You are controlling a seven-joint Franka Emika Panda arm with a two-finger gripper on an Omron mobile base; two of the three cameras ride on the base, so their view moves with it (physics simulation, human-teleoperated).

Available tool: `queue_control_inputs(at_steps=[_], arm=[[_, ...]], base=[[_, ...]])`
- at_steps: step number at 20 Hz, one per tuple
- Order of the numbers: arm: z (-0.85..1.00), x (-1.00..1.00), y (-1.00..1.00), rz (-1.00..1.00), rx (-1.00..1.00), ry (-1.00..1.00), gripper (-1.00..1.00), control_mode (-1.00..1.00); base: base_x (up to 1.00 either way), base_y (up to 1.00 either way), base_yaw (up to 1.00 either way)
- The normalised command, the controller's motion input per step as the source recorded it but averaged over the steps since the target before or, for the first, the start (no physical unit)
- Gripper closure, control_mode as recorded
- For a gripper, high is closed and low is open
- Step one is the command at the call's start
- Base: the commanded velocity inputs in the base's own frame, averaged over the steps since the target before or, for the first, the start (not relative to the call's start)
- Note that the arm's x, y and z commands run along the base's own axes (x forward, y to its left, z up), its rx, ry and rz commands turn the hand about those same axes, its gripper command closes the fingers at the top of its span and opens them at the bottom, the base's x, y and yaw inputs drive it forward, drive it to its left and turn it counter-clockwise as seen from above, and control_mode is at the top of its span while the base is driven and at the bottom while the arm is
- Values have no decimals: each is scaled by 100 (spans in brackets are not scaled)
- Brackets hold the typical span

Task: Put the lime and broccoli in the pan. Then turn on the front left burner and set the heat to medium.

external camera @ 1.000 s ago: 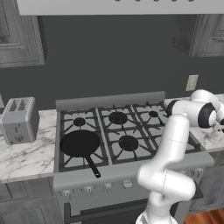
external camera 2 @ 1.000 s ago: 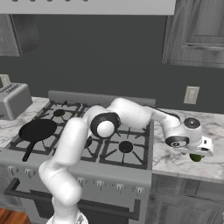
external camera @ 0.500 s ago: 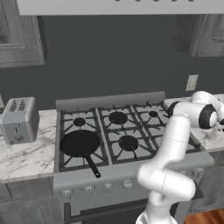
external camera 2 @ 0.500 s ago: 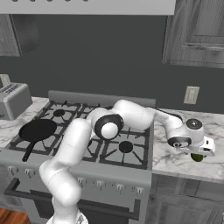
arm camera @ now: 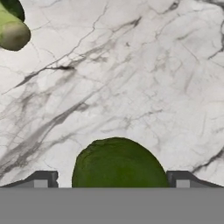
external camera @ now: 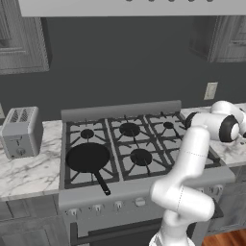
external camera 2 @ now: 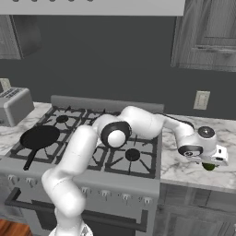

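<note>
My gripper (arm camera: 111, 181) hangs low over the marble counter right of the stove, open. The lime (arm camera: 119, 164), a round green ball, sits between the two fingertips (arm camera: 41, 179) with a gap on the left side only. The right base view shows the lime (external camera 2: 209, 166) just under the gripper (external camera 2: 213, 160). The broccoli (arm camera: 12, 28) lies a short way off on the counter, pale stalk showing at the hand view's top left corner. The black pan (external camera: 88, 157) rests on the front left burner (external camera: 68, 178), its handle pointing toward the stove's front; the pan (external camera 2: 39, 136) is far from the gripper.
A grey toaster (external camera: 20, 130) stands on the counter left of the stove. A row of knobs (external camera: 98, 208) runs along the stove's front panel. A wall outlet (external camera 2: 201, 99) is behind the right counter (external camera 2: 184, 168). My arm reaches across the stove's right side.
The hand has sunk slightly toward the counter over the lime, and the fingers have drawn in a little. Pan and stove are unchanged.
</note>
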Motion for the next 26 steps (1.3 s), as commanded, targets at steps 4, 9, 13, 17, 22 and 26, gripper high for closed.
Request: queue_control_inputs(at_steps=[4,9,13,17,22,26], arm=[[0,0,0,0,0,0,100,-100],[0,0,0,0,0,0,100,-100],[-4,-20,1,0,0,-4,100,-100],[20,-36,64,0,0,-9,100,-100],[41,-52,90,-2,0,-1,100,-100],[66,-74,77,-3,0,0,100,-100]], base=[[0,0,0],[0,0,0],[0,0,0],[0,0,0],[0,0,0],[0,0,0]])
